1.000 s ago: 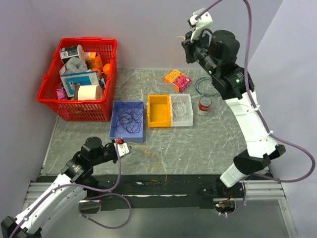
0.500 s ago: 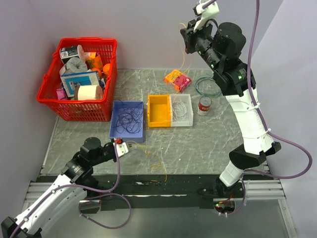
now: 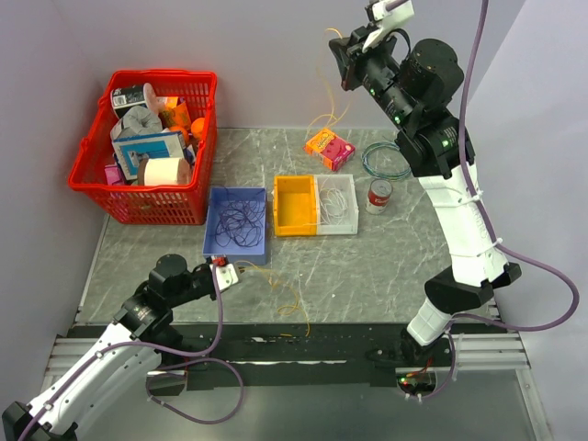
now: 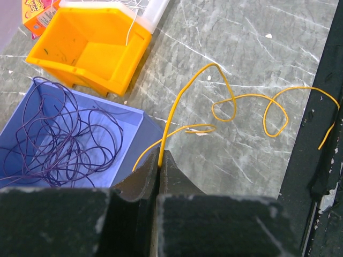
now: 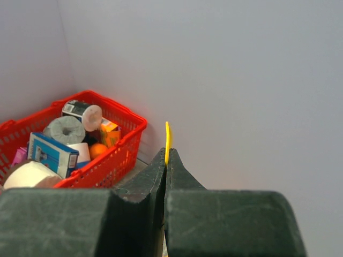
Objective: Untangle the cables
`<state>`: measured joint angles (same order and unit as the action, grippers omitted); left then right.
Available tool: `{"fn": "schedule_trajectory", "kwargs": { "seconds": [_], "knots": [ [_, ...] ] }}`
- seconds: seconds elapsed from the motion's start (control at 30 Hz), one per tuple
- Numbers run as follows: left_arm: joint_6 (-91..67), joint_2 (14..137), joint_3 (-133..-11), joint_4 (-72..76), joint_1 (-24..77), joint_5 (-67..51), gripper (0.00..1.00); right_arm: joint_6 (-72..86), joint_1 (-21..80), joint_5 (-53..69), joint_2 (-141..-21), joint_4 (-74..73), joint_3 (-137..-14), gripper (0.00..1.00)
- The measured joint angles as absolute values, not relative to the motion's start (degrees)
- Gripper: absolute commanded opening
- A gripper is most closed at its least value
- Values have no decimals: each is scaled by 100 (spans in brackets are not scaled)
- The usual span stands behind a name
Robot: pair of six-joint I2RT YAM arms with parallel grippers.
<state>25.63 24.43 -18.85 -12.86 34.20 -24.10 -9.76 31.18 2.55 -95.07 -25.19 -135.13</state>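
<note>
One yellow cable (image 4: 215, 65) in each hand (image 4: 159, 156) (image 5: 165, 156)

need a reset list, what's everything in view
table: one, grey, under everything
basket: one, red, far left, full
blue tray: one, centre, holding purple cables
orange tray: one, right of it
clear tray: one, next right, holding white cables
snack box: one, orange-pink, far centre
wire coil: one, teal, far right
can: one, red-white, beside clear tray
yellow cable: count unclear, in both grippers
left gripper: shut, low
right gripper: shut, raised
</note>
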Motion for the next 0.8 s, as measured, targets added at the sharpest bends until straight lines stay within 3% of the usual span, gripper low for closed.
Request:
{"fn": "schedule_trajectory", "kwargs": {
  "seconds": [0.8],
  "knots": [
    [2563, 2434, -1861, -1271, 3420, -2401, 1, -405, 3120, 454, -9710, -2353, -12431, 0]
  ]
}}
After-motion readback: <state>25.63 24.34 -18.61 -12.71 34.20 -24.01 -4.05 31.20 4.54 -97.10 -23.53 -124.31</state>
